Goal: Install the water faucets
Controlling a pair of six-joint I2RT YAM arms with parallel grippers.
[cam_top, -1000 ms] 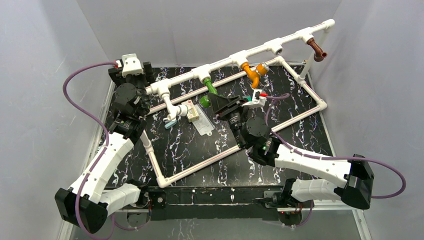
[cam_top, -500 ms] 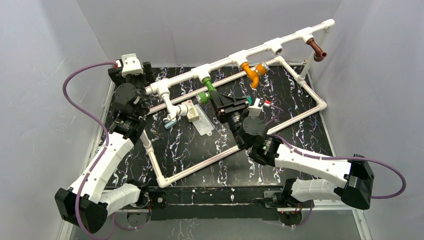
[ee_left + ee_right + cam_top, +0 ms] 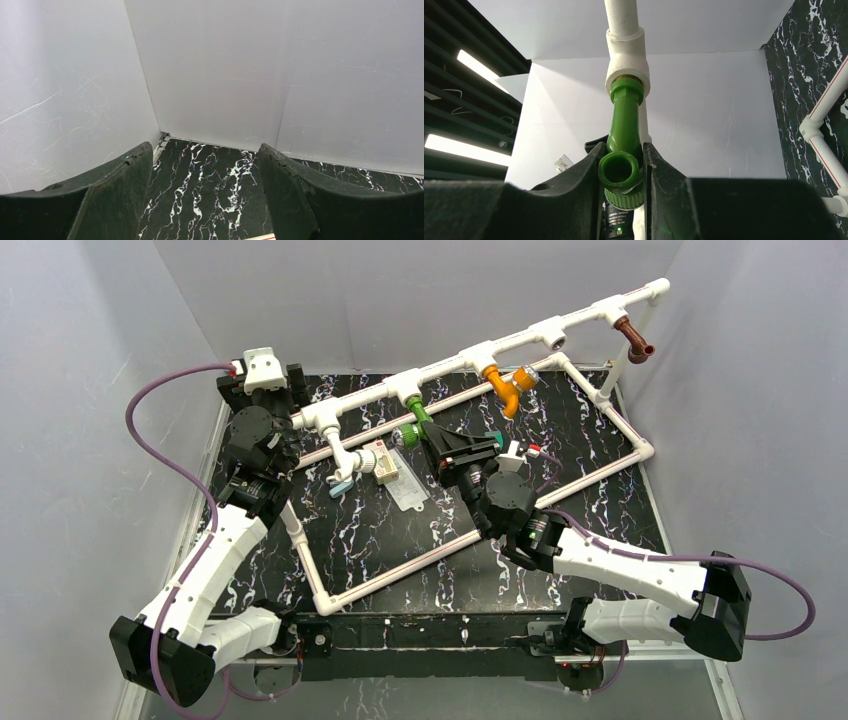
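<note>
The green faucet (image 3: pixel 413 418) hangs from a tee socket of the long white pipe (image 3: pixel 440 365). My right gripper (image 3: pixel 432 438) is shut on its lower end. In the right wrist view the fingers clamp the spout and knob end (image 3: pixel 620 171) from both sides, with the gripper (image 3: pixel 622 172) below the tee (image 3: pixel 626 60). The orange faucet (image 3: pixel 507 386), the brown faucet (image 3: pixel 634 339) and the white faucet (image 3: pixel 345 454) sit in other tees. My left gripper (image 3: pixel 296 382) is open and empty at the back left, with its jaws (image 3: pixel 205 200) spread over the black marble.
A white pipe frame (image 3: pixel 600 468) lies on the black table. One tee socket (image 3: pixel 553 337) between the orange and brown faucets is open. A small white block (image 3: pixel 383 462), a clear flat piece (image 3: pixel 408 492) and a small teal piece (image 3: pixel 342 487) lie below the white faucet.
My right gripper has stayed on the green faucet and its wrist has rolled. The faucet's knob end has swung up to the left. The left arm has not moved.
</note>
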